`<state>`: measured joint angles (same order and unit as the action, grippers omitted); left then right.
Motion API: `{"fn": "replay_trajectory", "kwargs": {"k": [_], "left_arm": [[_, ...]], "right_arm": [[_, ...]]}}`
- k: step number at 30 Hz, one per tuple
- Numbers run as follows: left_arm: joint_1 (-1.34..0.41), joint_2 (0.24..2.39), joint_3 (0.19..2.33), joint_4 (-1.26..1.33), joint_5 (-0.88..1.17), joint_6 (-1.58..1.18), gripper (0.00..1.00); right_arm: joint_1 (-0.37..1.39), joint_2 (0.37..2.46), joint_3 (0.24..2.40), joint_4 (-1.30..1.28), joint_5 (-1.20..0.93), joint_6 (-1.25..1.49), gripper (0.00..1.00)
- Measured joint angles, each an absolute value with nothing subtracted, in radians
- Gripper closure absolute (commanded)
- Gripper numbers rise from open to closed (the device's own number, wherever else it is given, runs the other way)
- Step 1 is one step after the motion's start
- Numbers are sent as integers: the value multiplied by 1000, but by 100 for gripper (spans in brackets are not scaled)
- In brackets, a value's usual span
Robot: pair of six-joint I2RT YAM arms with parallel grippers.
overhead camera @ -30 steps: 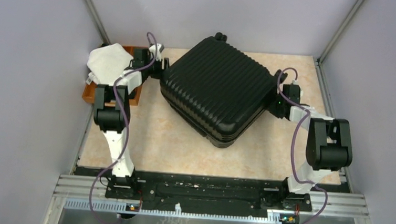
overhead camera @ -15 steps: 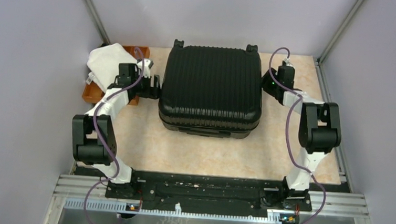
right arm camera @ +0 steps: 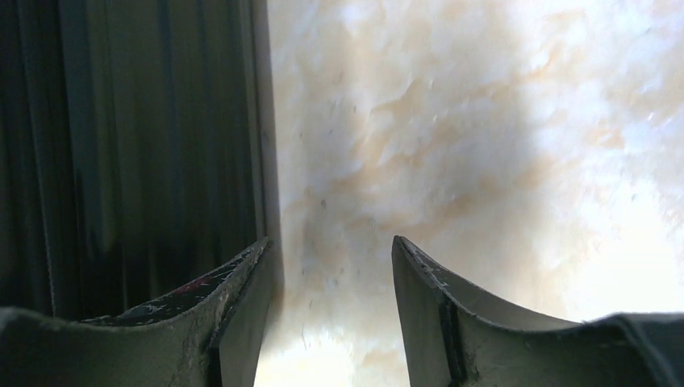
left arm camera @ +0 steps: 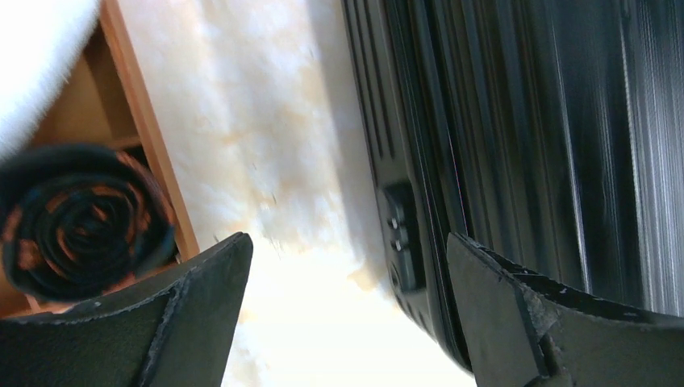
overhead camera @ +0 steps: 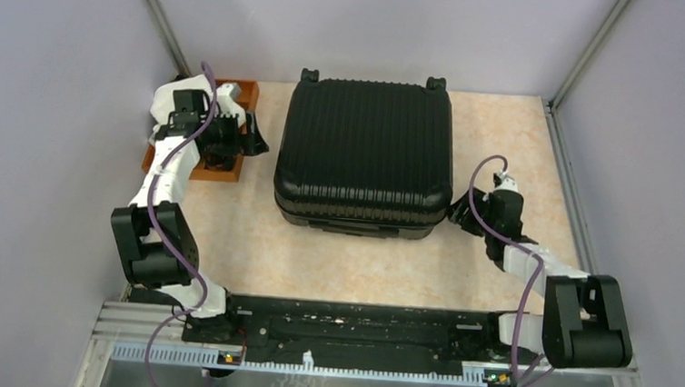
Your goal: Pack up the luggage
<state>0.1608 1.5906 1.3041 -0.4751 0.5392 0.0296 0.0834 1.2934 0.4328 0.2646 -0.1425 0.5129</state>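
Note:
The luggage (overhead camera: 365, 150) is a black ribbed hard-shell suitcase, shut and lying flat, square to the table, with its wheels at the far edge. My left gripper (overhead camera: 251, 142) is open and empty in the gap between the suitcase's left side and the wooden tray. In the left wrist view the gripper (left arm camera: 347, 242) hovers over bare table, with the suitcase side (left arm camera: 524, 121) to its right. My right gripper (overhead camera: 458, 211) is open and empty at the suitcase's near right corner. In the right wrist view the gripper (right arm camera: 329, 242) has its left finger right beside the shell (right arm camera: 121, 145).
A brown wooden tray (overhead camera: 242, 86) stands at the far left. It holds a rolled dark and orange cloth (left arm camera: 81, 218) and a white cloth (left arm camera: 36, 56). Grey walls close in the left, right and far sides. The arm rail runs along the near edge.
The suitcase swung from a diagonal to square, then stayed still. My left gripper has drawn back toward the tray. My right gripper has moved from the suitcase's far right side to its near right corner.

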Motion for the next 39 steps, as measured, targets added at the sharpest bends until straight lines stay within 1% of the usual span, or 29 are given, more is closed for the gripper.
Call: {"fn": "replay_trajectory", "kwargs": {"k": [3,6,11,13,17,22,25,27,30,33,39], "left_arm": [[176,1538,1268,-583,592,128,2],[179,1435,1175,-688,619,255,4],[176,1303,1058,-811,609,426,10],[176,1285,1042,-849,608,488,11],[176,1280,1027,-897,612,572,8],[176,1261,979,-839,624,572,8],[176,1254,972,-732,605,522,8],[176,1255,973,-651,586,486,8],[176,1273,994,-597,566,439,8],[179,1313,1023,-566,548,404,8],[175,1358,1048,-518,542,351,8]], "right_arm": [[97,1220,371,277,-167,516,46],[150,1188,369,299,-180,513,46],[248,1219,400,295,-105,511,46],[295,1247,430,286,-92,509,46],[356,1268,442,288,-130,522,46],[366,1230,439,251,-101,525,41],[366,1150,398,240,-67,524,38],[366,1066,331,256,-53,519,37],[366,973,247,269,-53,505,37],[366,931,211,287,-80,488,37],[366,897,115,496,-217,466,40]]}}
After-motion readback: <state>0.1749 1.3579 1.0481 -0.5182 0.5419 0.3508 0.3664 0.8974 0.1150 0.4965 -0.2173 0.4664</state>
